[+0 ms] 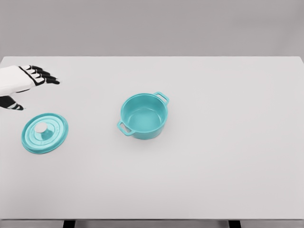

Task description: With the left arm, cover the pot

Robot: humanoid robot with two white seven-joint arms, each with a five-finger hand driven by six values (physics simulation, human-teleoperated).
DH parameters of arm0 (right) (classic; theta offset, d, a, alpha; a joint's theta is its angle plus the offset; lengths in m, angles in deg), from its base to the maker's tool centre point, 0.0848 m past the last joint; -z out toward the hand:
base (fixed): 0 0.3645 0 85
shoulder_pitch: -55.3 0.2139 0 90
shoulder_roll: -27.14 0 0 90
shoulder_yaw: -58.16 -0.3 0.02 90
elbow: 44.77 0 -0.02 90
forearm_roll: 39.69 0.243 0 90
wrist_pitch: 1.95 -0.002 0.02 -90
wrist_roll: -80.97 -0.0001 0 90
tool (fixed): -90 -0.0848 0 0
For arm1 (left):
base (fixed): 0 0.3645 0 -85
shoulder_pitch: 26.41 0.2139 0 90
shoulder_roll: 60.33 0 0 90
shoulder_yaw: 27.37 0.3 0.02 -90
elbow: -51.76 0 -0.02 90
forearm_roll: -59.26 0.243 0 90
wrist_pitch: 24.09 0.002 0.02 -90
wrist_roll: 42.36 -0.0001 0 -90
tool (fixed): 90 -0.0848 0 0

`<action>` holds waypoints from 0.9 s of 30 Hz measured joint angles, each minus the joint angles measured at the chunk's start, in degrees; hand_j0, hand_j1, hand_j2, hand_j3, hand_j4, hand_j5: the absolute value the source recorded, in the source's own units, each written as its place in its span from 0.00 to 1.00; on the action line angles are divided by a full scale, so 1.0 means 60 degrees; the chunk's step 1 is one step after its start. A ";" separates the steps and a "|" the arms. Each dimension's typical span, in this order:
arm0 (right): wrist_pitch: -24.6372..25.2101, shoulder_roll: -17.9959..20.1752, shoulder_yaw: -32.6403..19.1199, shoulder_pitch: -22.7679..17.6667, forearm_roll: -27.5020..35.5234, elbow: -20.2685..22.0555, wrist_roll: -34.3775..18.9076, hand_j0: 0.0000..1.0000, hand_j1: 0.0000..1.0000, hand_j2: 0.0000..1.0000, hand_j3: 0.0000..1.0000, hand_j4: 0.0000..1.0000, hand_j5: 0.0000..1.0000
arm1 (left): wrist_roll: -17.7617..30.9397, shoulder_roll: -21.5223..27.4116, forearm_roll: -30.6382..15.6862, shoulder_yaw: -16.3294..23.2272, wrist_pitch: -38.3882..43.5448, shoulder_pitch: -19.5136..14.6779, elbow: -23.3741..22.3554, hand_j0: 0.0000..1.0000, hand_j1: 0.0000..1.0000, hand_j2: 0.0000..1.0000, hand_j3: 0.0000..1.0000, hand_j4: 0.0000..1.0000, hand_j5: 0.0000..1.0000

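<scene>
A teal pot (144, 116) with two side handles stands open and empty near the middle of the white table (213, 156). Its round teal lid (44, 132), with a pale knob on top, lies flat on the table at the left. My left hand (34, 84) hovers at the far left edge, above and behind the lid, apart from it. Its black fingers (45, 76) are spread and point right, the thumb (13, 105) hangs lower, and it holds nothing. The right arm does not show.
The table's front edge runs along the bottom of the view, its back edge meets a grey wall. Nothing else stands on the table.
</scene>
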 measured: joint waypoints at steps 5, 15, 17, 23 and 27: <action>0.0000 0.0000 0.0000 0.0000 0.0003 0.0000 0.0000 1.00 1.00 1.00 1.00 1.00 1.00 | 0.0077 0.0531 -0.0373 0.0467 0.0003 0.0000 0.0282 0.76 0.76 0.76 0.76 0.76 0.76; 0.0000 0.0000 0.0000 0.0000 0.0000 0.0002 0.0000 1.00 1.00 1.00 1.00 1.00 1.00 | 0.0094 0.0646 -0.0464 0.1603 0.0001 0.0117 0.0289 0.74 0.74 0.74 0.74 0.74 0.74; 0.0000 0.0000 0.0000 0.0000 0.0000 0.0001 0.0000 1.00 1.00 1.00 1.00 1.00 1.00 | 0.0094 0.0644 -0.0468 0.1637 0.0001 0.0132 0.0276 0.74 0.74 0.74 0.74 0.74 0.74; 0.0000 0.0000 0.0000 0.0000 0.0000 0.0000 0.0000 1.00 1.00 1.00 1.00 1.00 1.00 | 0.0094 0.0648 -0.0453 0.1663 0.0002 0.0176 0.0124 0.74 0.74 0.74 0.74 0.74 0.74; 0.0000 0.0000 0.0000 0.0000 0.0000 0.0000 0.0000 1.00 1.00 1.00 1.00 1.00 1.00 | 0.0094 0.0663 -0.0426 0.1660 0.0003 0.0176 -0.0054 0.75 0.75 0.75 0.75 0.75 0.75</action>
